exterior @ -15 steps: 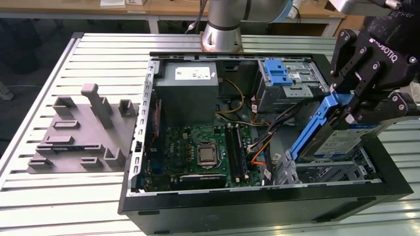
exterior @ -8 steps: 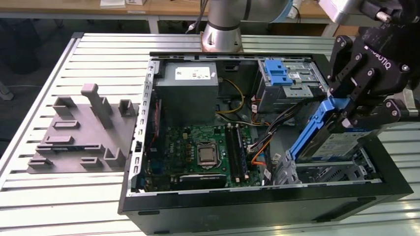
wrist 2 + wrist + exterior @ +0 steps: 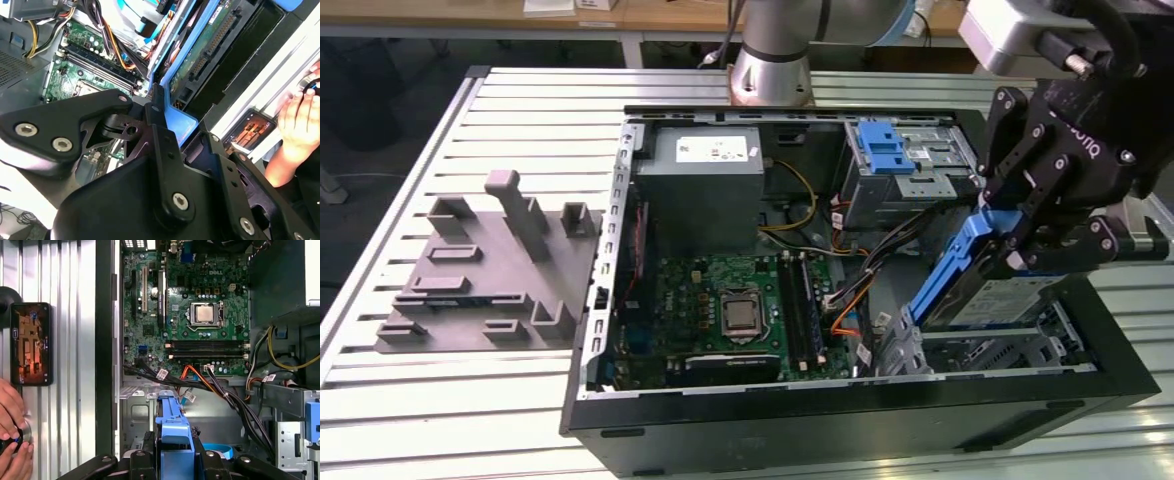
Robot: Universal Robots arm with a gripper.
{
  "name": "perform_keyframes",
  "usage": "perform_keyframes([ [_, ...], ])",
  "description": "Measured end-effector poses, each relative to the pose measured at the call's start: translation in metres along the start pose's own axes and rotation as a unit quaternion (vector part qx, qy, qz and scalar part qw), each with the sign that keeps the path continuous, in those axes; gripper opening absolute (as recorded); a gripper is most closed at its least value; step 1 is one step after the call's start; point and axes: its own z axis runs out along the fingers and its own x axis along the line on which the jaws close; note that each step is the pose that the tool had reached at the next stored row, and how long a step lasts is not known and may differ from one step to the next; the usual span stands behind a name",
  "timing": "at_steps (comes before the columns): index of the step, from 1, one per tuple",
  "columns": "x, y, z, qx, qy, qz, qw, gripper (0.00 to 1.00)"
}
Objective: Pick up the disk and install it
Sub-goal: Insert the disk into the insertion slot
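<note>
A grey fixture block [image 3: 480, 265] sits on the bench [image 3: 400, 400], well apart from the jaws, with the open computer case [image 3: 854, 420] nearer. The jaws clamp the disk [image 3: 991, 300] by its upper edge, tilted just below them over the drive bay [image 3: 1014, 347].

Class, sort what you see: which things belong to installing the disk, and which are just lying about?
Job: the disk, the gripper shut on it, the open computer case.
Lying about: the grey fixture block, the phone, a person's hand.
</note>
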Motion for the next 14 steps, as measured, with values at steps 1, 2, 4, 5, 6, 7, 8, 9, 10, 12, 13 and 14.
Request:
perform_keyframes([
  [1,0.0,-0.0001,0.0015,0.0,0.0,0.0,1.0,0.36],
  [2,0.0,-0.0001,0.0031,0.0,0.0,0.0,1.0,0.36],
  [4,0.0,-0.0002,0.0062,0.0,0.0,0.0,1.0,0.36],
  [5,0.0001,-0.0002,0.0076,0.0,0.0,0.0,1.0,0.36],
  [6,0.0001,-0.0003,0.0092,0.0,0.0,0.0,1.0,0.36],
  [7,0.0001,-0.0003,0.0107,0.0,0.0,0.0,1.0,0.36],
  [8,0.0001,-0.0003,0.0123,0.0,0.0,0.0,1.0,0.36],
  [9,0.0001,-0.0004,0.0139,0.0,0.0,0.0,1.0,0.36],
  [10,0.0001,-0.0004,0.0154,0.0,0.0,0.0,1.0,0.36],
  [12,0.0001,-0.0005,0.0186,0.0,0.0,0.0,1.0,0.36],
  [13,0.0001,-0.0006,0.0203,0.0,-0.0001,0.0,1.0,0.36],
  [14,0.0002,-0.0006,0.0218,0.0,0.0,0.0,1.0,0.36],
])
